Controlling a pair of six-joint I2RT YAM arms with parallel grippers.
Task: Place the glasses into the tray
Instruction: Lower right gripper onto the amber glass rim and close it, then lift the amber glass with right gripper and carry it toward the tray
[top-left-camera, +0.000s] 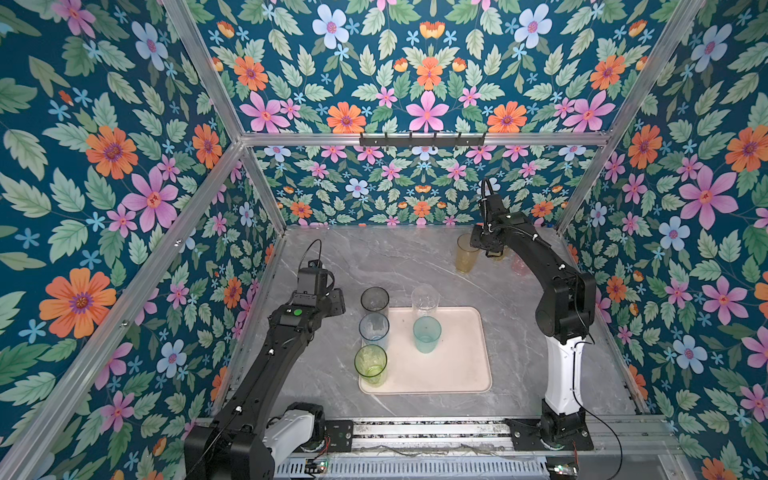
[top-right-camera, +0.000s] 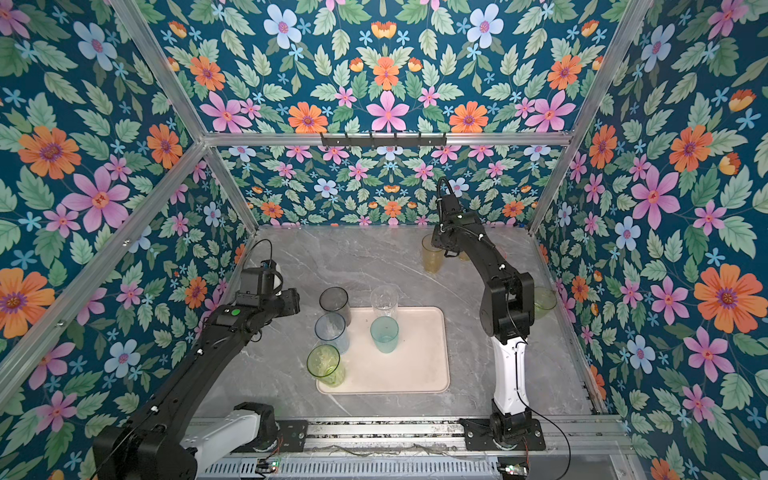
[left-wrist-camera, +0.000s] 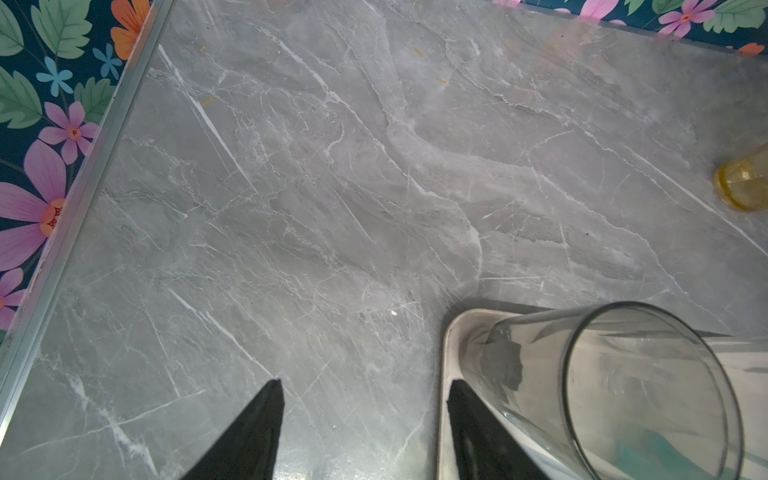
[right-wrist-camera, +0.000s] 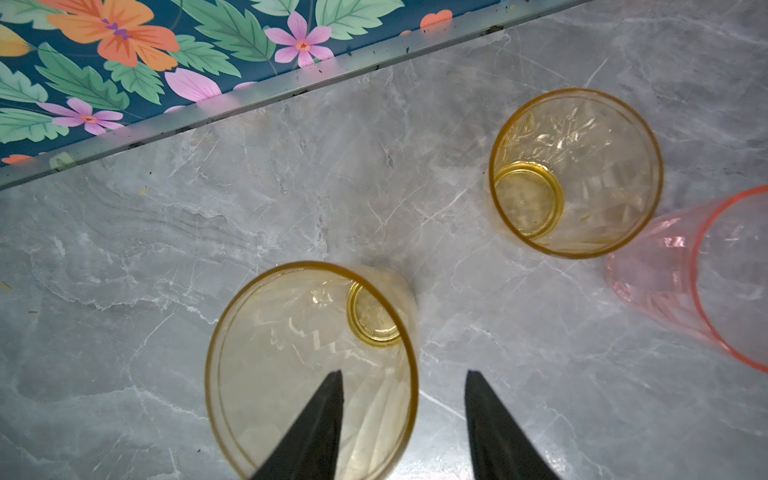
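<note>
Five in tray (top-left-camera: 453, 357): upright, toward its 9 and 12 o'clock edges.
Amber glass (right-wrist-camera: 282, 353): upright on the table (top-left-camera: 395, 266) at the tray's 1 o'clock, near a shorter amber (right-wrist-camera: 575, 174) and a pink glass (right-wrist-camera: 656, 270).
Right gripper (right-wrist-camera: 404, 372): my jaws gape, one finger inside the rim, one outside, wall not yet pinched.
Left gripper (left-wrist-camera: 365, 381): parted, empty, by the tray's 10 o'clock corner.
Handling: seems light, thin, slick; I would pinch the wall just under the rim, gently.

Dark teal wallpaper (top-left-camera: 424, 62) crowded with pink, orange and pale blue flowers and green leaves covers the walls, back and both sides. Aluminium bars (top-left-camera: 291, 139) frame the panels, and a black hook rail (top-left-camera: 422, 140) sits on the back bar. The bench (top-left-camera: 374, 257) is grey marble with white veins — evenly lit.
</note>
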